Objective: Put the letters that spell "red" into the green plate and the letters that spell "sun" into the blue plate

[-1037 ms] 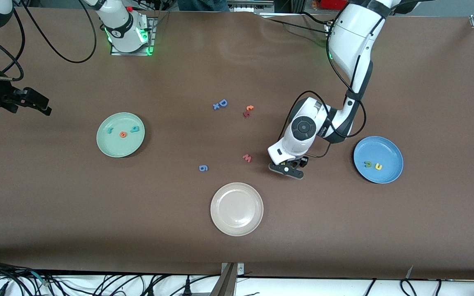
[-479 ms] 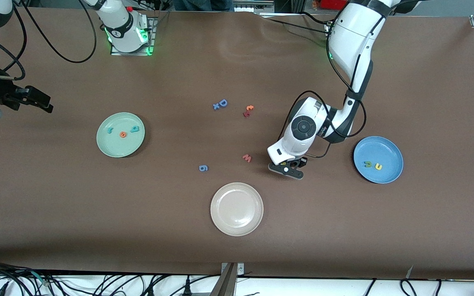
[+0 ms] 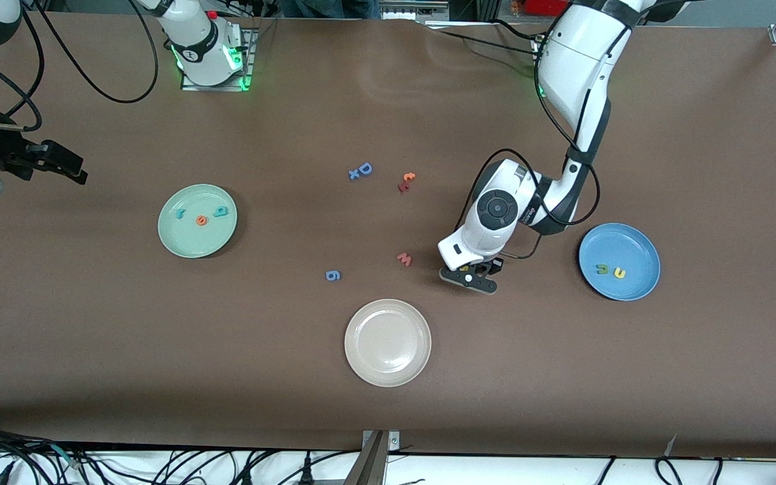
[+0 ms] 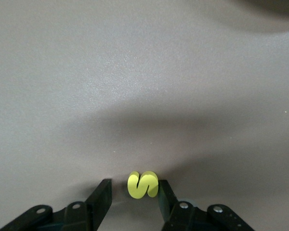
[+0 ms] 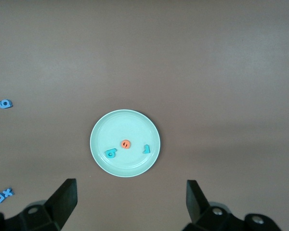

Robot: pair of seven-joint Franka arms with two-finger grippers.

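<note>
I've got the left gripper [image 3: 470, 275] down at the table between the red "w" [image 3: 405, 259] and the blue plate [image 3: 642, 283]. From the left wrist view the yellow "s" [image 4: 143, 185] sits between its fingers [image 4: 100, 197] – one finger looks to be touching it, the other stands a little off, so I can't tell if it's actually pinched.

The blue plate, toward the left arm's end of the table, already has the dark green "n" [image 3: 602, 270] and the yellow "u" [image 3: 620, 273] lying side by side in it.

The right gripper [image 5: 130, 202] waits up over the right arm's end of the table, jaws spread wide and holding nothing. Below it is the green plate [image 5: 101, 129] with the teal "r" [image 5: 146, 149], orange "e" [image 5: 126, 143] and teal "d" [image 5: 111, 153] in it.

Still loose on the table – the blue "g" [image 3: 333, 275], the blue capital "D" [image 3: 365, 168] and the beige-white plate [image 3: 358, 361], nearest the front camera.
</note>
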